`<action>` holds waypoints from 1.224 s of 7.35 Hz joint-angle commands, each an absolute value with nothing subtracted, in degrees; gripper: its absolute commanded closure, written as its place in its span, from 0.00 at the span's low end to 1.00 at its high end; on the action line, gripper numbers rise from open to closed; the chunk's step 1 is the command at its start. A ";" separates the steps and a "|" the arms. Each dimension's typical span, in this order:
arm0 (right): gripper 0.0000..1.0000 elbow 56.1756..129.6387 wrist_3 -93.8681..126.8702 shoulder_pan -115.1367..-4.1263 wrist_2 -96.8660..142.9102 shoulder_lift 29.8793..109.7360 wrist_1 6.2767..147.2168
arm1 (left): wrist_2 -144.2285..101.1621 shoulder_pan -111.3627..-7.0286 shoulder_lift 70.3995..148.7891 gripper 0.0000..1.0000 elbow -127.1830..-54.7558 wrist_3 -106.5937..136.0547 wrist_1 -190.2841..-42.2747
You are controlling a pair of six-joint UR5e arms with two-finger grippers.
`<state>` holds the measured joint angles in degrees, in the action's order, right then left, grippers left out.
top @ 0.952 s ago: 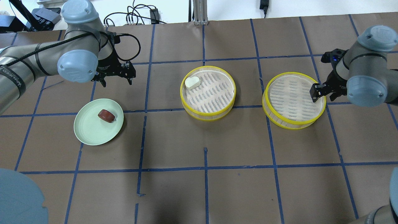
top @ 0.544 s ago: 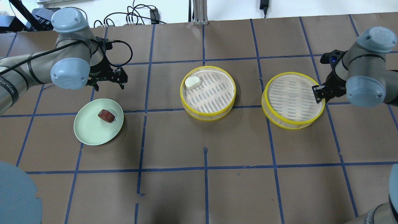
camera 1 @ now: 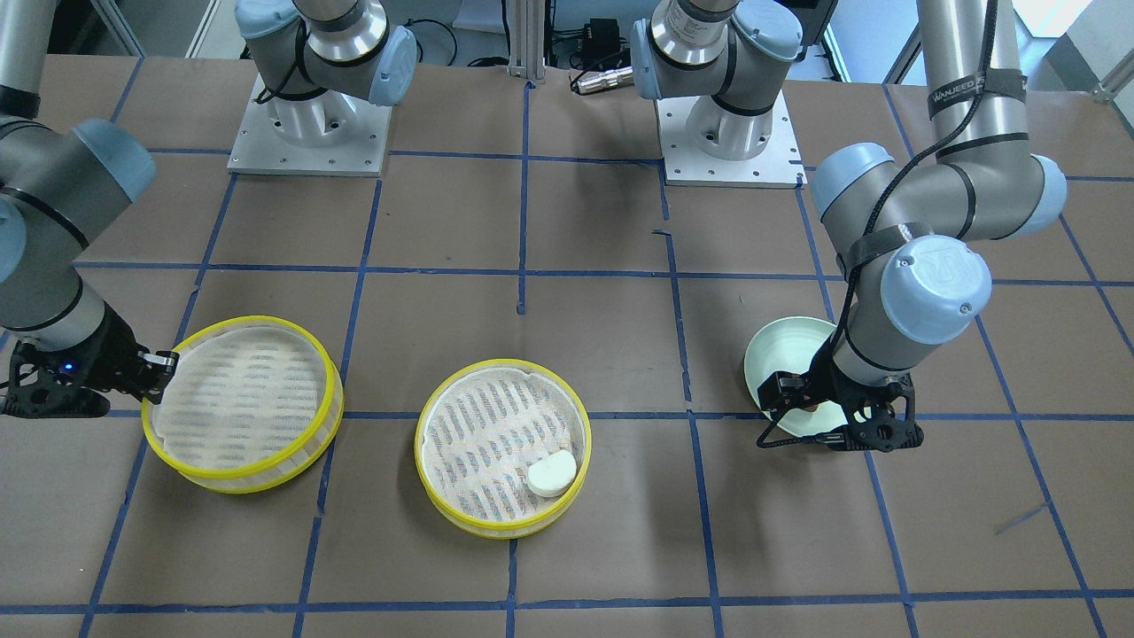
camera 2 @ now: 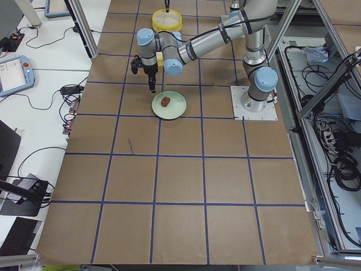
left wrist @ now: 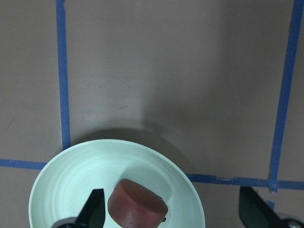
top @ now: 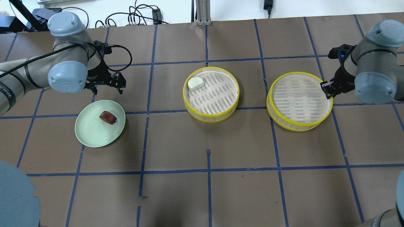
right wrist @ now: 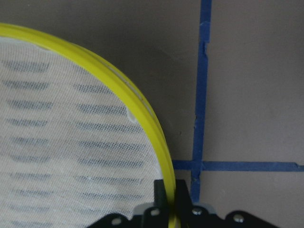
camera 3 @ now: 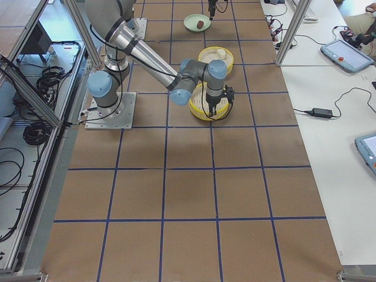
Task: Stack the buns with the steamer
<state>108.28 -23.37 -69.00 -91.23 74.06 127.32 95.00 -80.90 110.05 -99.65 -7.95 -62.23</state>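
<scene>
You're looking at two arms of silver-grey tube, the left arm [camera 1: 921, 199] and the right arm [camera 1: 44, 230], each with pale blue-grey joint caps [camera 1: 936, 285] that carry an embossed logo, and each on a square silver base plate [camera 1: 306, 146] edged with screws. On the left one you can follow a black cable [top: 131, 58] strapped along the tube by black bands, one band [camera 1: 974, 89] lettered WANJEED in white. Both end in black jaws with small silver screws, and you'll spot a blue light [camera 1: 67, 365] on the right wrist.
</scene>
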 commanded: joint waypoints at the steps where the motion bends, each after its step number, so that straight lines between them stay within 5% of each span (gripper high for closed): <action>1: 0.95 105.56 -22.42 -69.34 -90.97 78.99 120.27 | 95.01 -80.77 110.47 0.02 -100.37 -9.40 -62.40; 4: 0.95 98.74 -6.91 -78.70 -87.81 83.41 107.80 | 88.99 -73.70 110.57 0.04 -106.24 -15.52 -58.01; 9: 0.95 92.65 16.40 -98.06 -89.81 73.32 107.84 | 86.66 -72.77 110.39 0.02 -108.81 -15.74 -58.01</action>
